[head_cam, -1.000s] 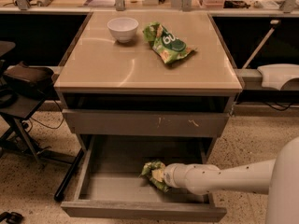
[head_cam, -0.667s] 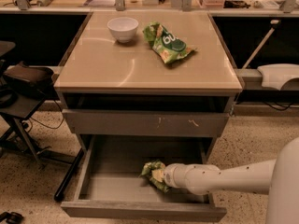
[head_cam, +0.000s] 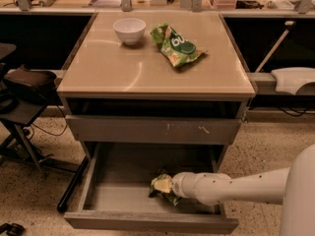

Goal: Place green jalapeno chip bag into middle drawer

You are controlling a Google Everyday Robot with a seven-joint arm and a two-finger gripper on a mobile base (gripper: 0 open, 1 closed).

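Note:
The green jalapeno chip bag (head_cam: 161,186) is crumpled, with a paler yellow-green panel, and sits inside the open middle drawer (head_cam: 147,223) near its middle. My gripper (head_cam: 169,186) is at the end of the white arm (head_cam: 231,187), which reaches in from the right. The gripper is down in the drawer tray, right against the bag, and its pale finger shows in front of the bag. The drawer is pulled well out, and its grey tray shows to the left of the bag.
A white bowl (head_cam: 129,30) and a green bag with large white letters (head_cam: 176,45) lie on the tan cabinet top (head_cam: 123,73). A closed grey drawer front with pale scratches (head_cam: 152,130) is just above the arm. A black chair (head_cam: 24,82) stands at the left.

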